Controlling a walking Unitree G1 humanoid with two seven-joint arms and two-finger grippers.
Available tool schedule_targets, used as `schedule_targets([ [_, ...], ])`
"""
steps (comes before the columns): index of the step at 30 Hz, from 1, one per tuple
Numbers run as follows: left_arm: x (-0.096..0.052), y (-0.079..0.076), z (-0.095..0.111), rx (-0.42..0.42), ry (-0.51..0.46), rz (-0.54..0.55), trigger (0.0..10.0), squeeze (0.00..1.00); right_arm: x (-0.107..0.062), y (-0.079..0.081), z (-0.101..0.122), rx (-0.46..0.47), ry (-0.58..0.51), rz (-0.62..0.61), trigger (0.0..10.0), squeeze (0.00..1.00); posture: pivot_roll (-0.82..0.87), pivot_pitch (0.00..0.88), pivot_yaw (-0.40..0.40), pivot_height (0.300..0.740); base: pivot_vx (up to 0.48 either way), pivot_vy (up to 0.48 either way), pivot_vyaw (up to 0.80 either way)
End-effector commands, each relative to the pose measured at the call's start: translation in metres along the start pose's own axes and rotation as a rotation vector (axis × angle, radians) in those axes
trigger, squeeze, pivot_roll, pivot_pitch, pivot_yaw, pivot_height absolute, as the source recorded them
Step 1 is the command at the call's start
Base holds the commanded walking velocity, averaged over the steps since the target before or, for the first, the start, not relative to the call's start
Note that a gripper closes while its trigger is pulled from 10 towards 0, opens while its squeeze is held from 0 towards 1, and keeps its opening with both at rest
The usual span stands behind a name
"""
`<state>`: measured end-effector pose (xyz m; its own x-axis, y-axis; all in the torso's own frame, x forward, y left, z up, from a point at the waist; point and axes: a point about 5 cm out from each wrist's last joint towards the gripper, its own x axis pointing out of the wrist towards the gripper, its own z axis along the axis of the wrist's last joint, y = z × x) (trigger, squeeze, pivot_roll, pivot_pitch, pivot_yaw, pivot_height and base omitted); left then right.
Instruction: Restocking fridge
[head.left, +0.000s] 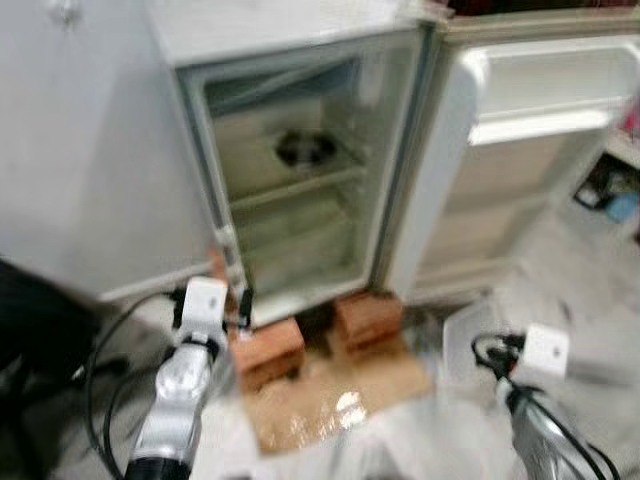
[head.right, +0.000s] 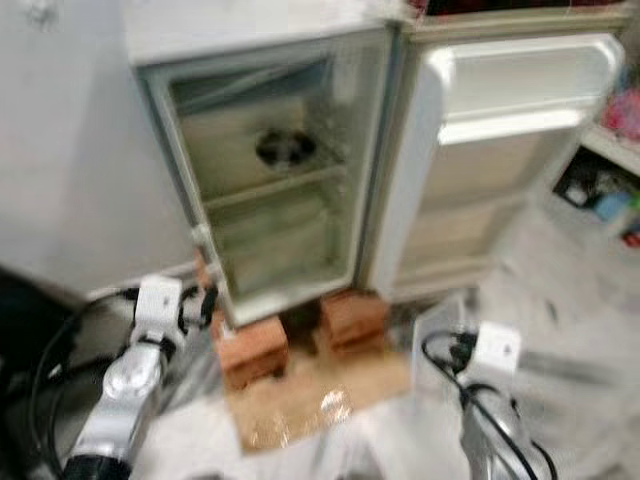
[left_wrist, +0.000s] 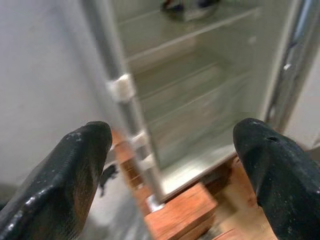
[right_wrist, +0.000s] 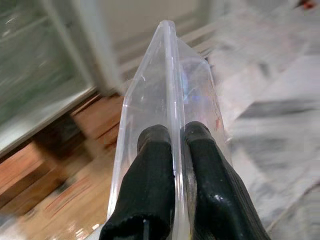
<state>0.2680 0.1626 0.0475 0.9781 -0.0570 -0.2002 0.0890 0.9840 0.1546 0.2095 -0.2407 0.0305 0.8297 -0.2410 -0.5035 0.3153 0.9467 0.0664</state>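
Observation:
A small white fridge (head.left: 196, 150) stands on red bricks (head.left: 266, 351) with its door (head.left: 520, 170) swung open to the right. A dark round dish (head.left: 305, 148) sits on the upper shelf, and the lower shelves look bare. My left gripper (left_wrist: 172, 140) is open and holds nothing. It hangs low by the fridge's left front corner, facing the lower shelves. My right gripper (right_wrist: 177, 145) is shut on the rim of a clear plastic container (right_wrist: 167, 90). It holds the container (head.left: 468, 342) low, in front of the open door.
Brown cardboard (head.left: 340, 395) lies on the marble floor in front of the bricks. A dark bulky object (head.left: 30, 340) and cables are at the left. Low shelves with coloured items (head.left: 612, 190) stand at the far right. The views are blurred.

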Motion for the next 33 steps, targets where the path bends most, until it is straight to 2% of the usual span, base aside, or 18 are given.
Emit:
schedule_targets([
  [1, -0.002, 0.011, -0.003, -0.01, 0.018, 0.041, 10.0, 0.0, 0.002, 0.009, 0.002, 0.02, -0.013, 0.037, 10.0, 0.0, -0.06, 0.0, -0.005, 0.74, 0.0, 0.0, 0.0],
  [7, -0.002, 0.018, -0.004, 0.032, 0.038, 0.138, 10.0, 0.0, 0.004, 0.012, 0.006, 0.032, -0.019, 0.076, 10.0, 0.0, -0.06, 0.0, -0.003, 0.74, 0.0, 0.0, 0.0],
  [10, -0.007, 0.022, -0.009, -0.03, 0.066, 0.158, 10.0, 0.0, 0.006, 0.011, 0.009, 0.038, -0.028, 0.081, 10.0, 0.0, -0.06, 0.0, -0.003, 0.74, 0.0, 0.0, 0.0],
  [18, -0.017, 0.028, -0.011, -0.069, 0.063, 0.192, 10.0, 0.0, 0.005, 0.01, 0.015, 0.064, -0.075, 0.086, 10.0, 0.0, -0.06, 0.0, -0.002, 0.74, 0.0, 0.0, 0.0],
  [20, -0.019, 0.028, -0.01, -0.074, 0.055, 0.193, 10.0, 0.0, 0.004, 0.013, 0.016, 0.057, -0.078, 0.119, 10.0, 0.0, -0.06, 0.0, -0.003, 0.74, 0.0, 0.0, 0.0],
  [27, -0.019, 0.027, -0.008, -0.082, 0.044, 0.181, 10.0, 0.0, 0.005, 0.028, 0.027, 0.023, -0.124, 0.222, 10.0, 0.0, -0.06, 0.0, -0.003, 0.74, 0.332, 0.0, 0.14],
  [33, -0.019, 0.026, -0.008, -0.107, 0.054, 0.183, 10.0, 0.0, 0.007, 0.028, 0.03, 0.006, -0.133, 0.234, 10.0, 0.0, -0.05, 0.0, -0.009, 0.74, 0.38, 0.0, 0.75],
])
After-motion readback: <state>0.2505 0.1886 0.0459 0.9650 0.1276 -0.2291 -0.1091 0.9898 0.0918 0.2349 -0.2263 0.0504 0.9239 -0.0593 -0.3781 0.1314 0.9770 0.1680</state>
